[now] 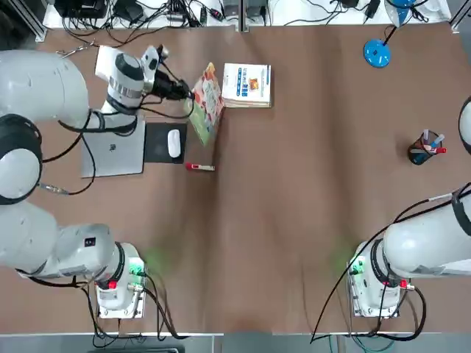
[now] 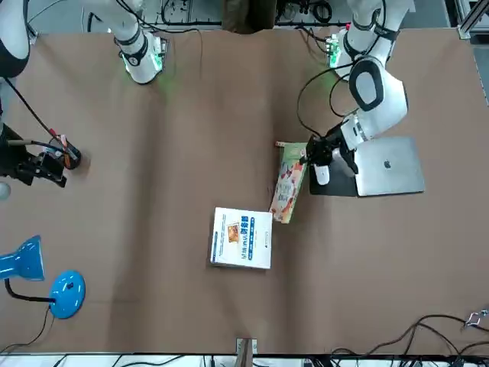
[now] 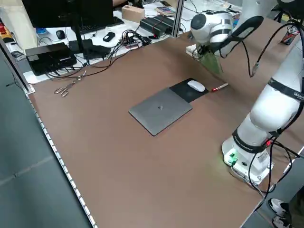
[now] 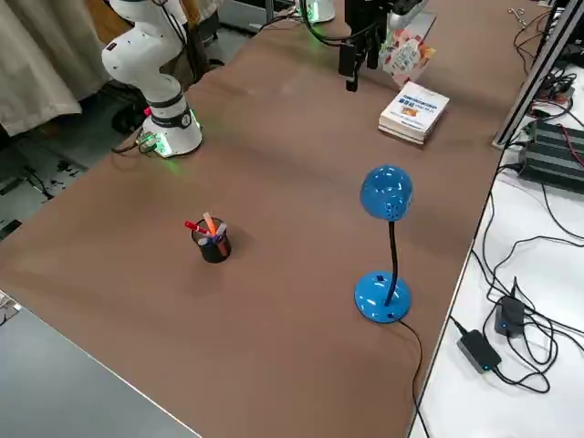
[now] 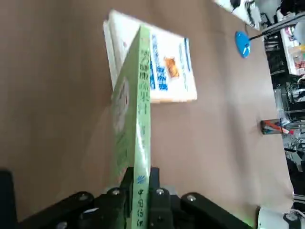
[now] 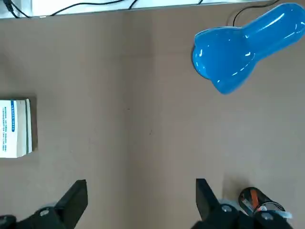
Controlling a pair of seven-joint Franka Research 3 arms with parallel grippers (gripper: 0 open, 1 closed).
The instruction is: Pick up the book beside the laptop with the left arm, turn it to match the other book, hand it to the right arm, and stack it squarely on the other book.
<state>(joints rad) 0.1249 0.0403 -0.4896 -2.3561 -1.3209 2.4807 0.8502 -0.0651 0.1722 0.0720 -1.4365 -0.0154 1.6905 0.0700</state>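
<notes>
Brown table (image 1: 294, 220), cable-strewn desks (image 3: 71, 42) beyond

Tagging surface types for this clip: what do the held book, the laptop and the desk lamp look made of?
Book: glossy printed paper cover, thin green spine. Laptop: matte silver-grey shell, probably metal, dark logo. Desk lamp: shiny blue head and base, likely plastic; thin dark neck.

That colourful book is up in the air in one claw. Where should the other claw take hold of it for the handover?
Probably the far end of the book, the end away from the left claw, which is shut on its green-band spine end. The book hangs tilted off the table beside the white book, so that end is free. The open right claw could come from the table's middle and pinch the thin covers.
</notes>
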